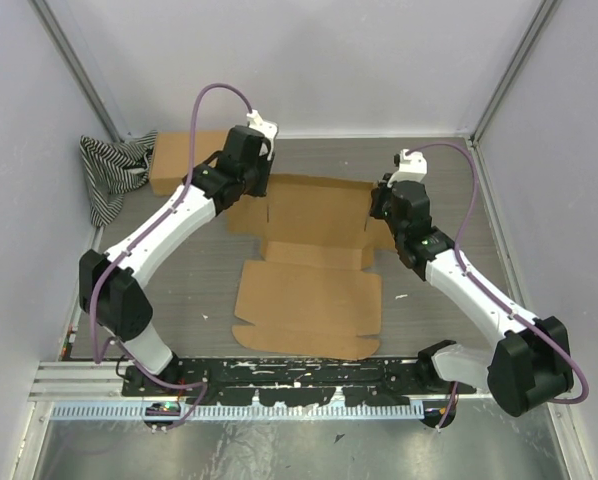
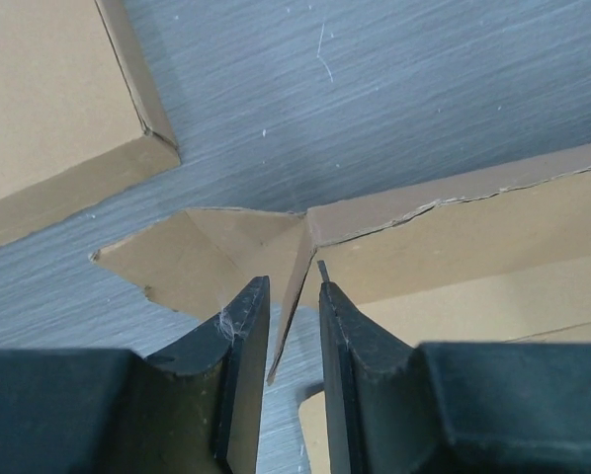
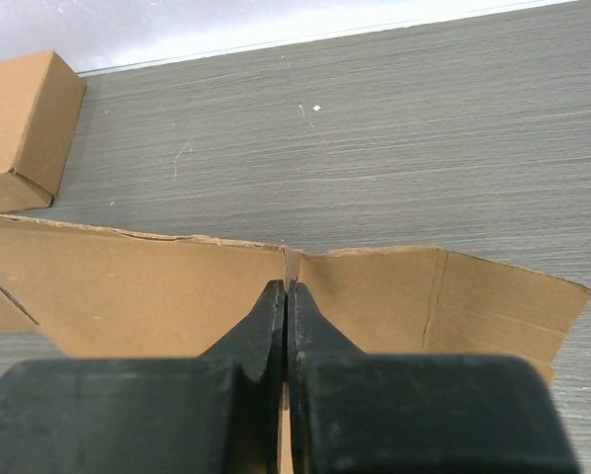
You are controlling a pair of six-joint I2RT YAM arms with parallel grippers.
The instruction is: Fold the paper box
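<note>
Left wrist view shows the left hand (image 2: 292,286) slightly open astride the paper box (image 2: 473,247)'s corner flap (image 2: 300,252), while the right hand (image 3: 288,288) pinches its wall (image 3: 127,286).

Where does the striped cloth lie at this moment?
In the top view, the striped cloth lies at the far left corner of the table, right beside the small folded box and left of the unfolded cardboard.

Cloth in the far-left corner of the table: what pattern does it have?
The cloth has black-and-white stripes, seen best in the top external view.
</note>
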